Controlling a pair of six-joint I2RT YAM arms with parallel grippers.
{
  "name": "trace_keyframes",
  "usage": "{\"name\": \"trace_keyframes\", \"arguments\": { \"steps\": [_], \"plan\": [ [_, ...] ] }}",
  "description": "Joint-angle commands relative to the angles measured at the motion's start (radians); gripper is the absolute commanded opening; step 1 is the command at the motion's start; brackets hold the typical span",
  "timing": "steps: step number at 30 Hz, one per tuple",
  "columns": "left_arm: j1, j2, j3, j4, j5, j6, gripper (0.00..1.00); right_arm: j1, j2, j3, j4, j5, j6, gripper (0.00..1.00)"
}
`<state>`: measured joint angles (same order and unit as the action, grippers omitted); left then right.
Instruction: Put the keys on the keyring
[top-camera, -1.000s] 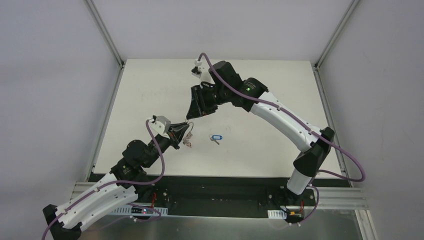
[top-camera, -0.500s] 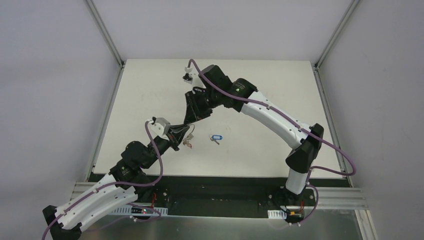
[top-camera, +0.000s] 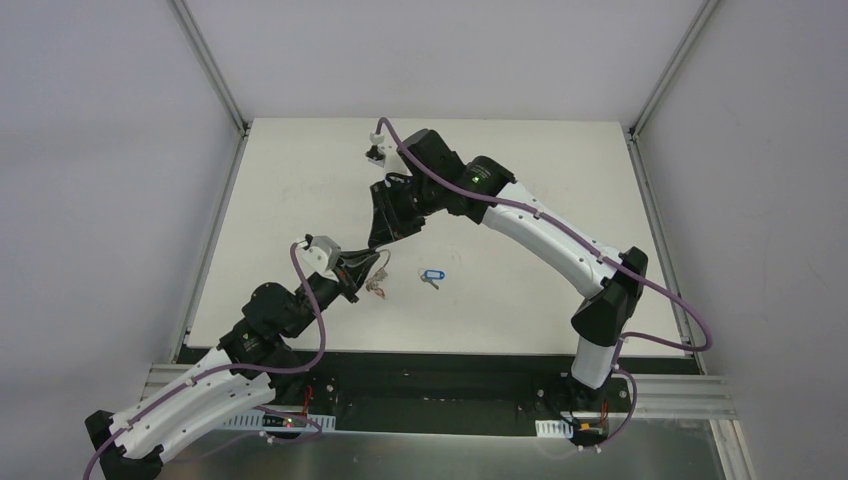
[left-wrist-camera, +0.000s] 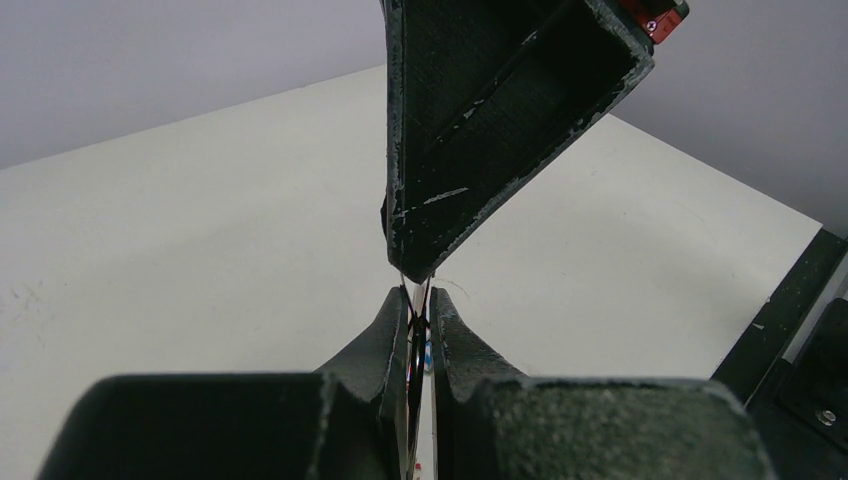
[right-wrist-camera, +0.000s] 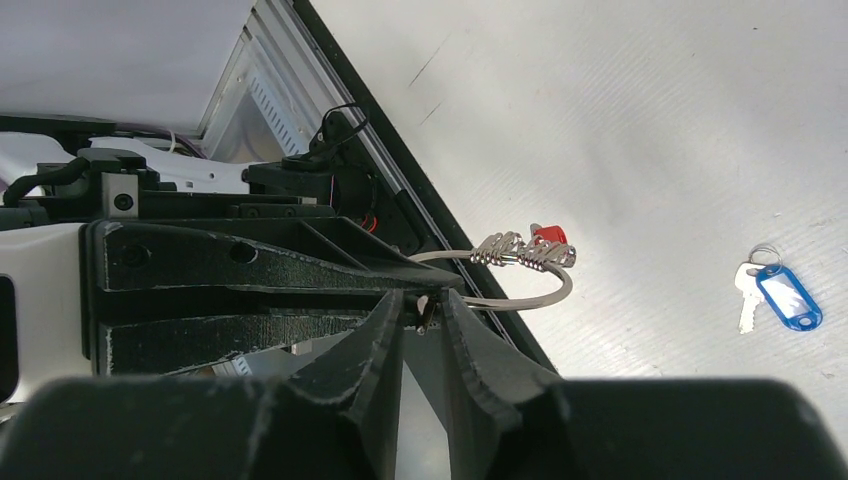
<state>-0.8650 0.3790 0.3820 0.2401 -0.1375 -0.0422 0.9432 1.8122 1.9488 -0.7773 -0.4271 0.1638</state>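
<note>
Swung leftward since a second ago, the right gripper (right-wrist-camera: 423, 300) meets the left gripper (left-wrist-camera: 420, 300) tip to tip, the left pinched onto the keyring (right-wrist-camera: 510, 250), the right closing on it. The red key (right-wrist-camera: 548, 235) hangs there. The blue-tagged key (right-wrist-camera: 788, 297) lies apart on the table (right-wrist-camera: 650, 120).

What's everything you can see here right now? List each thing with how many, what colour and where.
table: one, white, under both arms.
blue-tagged key: one, silver with blue plastic tag, lying flat on the table, apart from both grippers.
keyring: one, thin silver, held above the table.
small silver keys: several, exact count unclear, fanned on the keyring.
red-headed key: one, red head, at the end of that fan.
left gripper: one, black, shut on the keyring.
right gripper: one, black, tip to tip with the left, closing on the keyring.
</note>
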Motion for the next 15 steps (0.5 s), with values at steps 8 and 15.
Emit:
{"name": "trace_keyframes", "arguments": {
  "steps": [8, 15],
  "plan": [
    [-0.009, -0.009, -0.002, 0.043, 0.004, -0.004, 0.0, 0.008, -0.039, 0.03, -0.003, 0.018, -0.02, 0.16],
    [-0.009, -0.016, -0.003, 0.041, 0.006, -0.005, 0.0, 0.011, -0.042, 0.034, -0.005, 0.029, -0.022, 0.14]
  ]
}}
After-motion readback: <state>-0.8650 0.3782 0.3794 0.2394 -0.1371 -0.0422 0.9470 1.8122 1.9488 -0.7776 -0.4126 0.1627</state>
